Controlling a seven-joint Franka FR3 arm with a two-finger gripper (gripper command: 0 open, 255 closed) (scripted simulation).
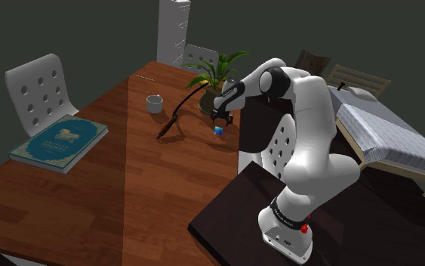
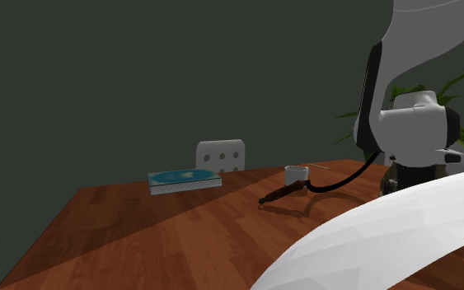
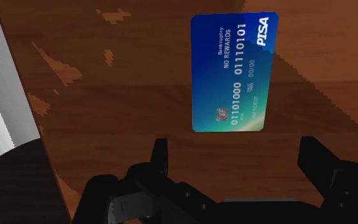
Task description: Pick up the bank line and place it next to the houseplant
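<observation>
Hovering right of centre in the shoulder view, the black two-finger gripper [image 1: 220,119] hangs over a blue rectangular bank card [image 1: 218,131] on the brown wooden table [image 1: 90,211], near the green potted houseplant [image 1: 217,72]. Second exterior view, centre right: white cup [image 2: 296,174], contents hidden. Wrist view: fingers [image 3: 160,156] apart, card beyond them; centre first, then pinch its edges.

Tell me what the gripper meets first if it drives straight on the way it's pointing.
Most likely the blue card, lying flat on the wooden table ahead of the gripper. Its open jaws stand wider than the card, so they may touch wood first; depth is unclear.
</observation>
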